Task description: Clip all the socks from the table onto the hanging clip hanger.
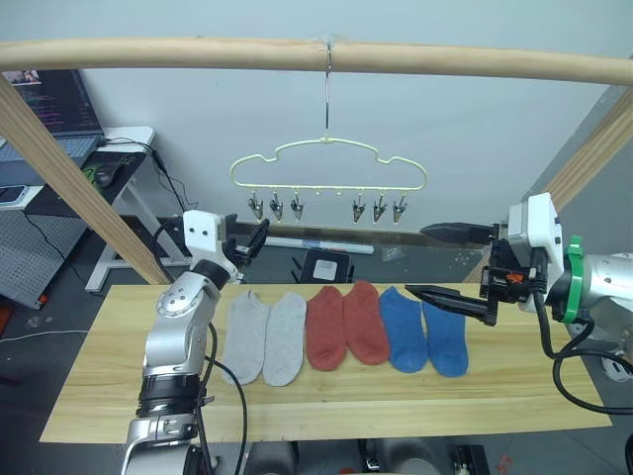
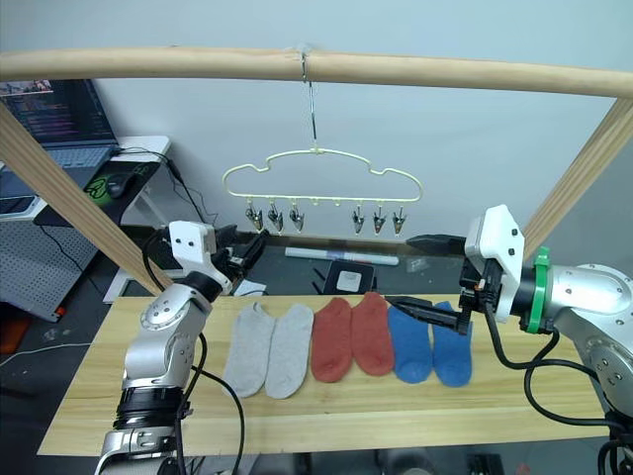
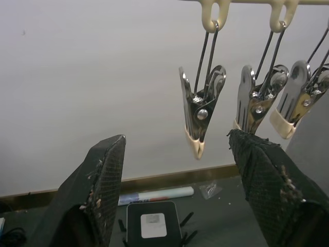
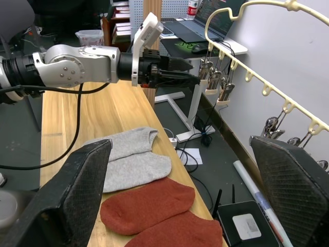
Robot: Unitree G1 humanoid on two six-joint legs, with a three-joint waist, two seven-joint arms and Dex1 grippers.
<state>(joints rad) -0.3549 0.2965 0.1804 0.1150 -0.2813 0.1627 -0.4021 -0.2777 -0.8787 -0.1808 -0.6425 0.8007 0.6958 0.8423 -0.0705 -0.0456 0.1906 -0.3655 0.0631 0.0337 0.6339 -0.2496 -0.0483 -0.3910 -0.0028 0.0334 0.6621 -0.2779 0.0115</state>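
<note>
Six socks lie side by side on the wooden table [image 1: 119, 376]: two grey socks [image 1: 265, 338] on the left, two rust red socks [image 1: 344, 325] in the middle, two blue socks [image 1: 425, 334] on the right. The pale-yellow clip hanger [image 1: 326, 188] hangs above them with six metal clips, all bare. My left gripper [image 1: 255, 240] is raised and open just below the leftmost clips [image 3: 200, 110], holding nothing. My right gripper [image 1: 420, 260] is open and empty above the blue socks, its lower finger high over them.
The hanger's hook hangs from a thick wooden pole [image 1: 297, 54] carried by slanted wooden posts [image 1: 69, 178] at both sides. Behind the table on the floor sit a black box [image 1: 324, 265] and a white tube. A white desk [image 1: 129, 139] with a laptop stands far left.
</note>
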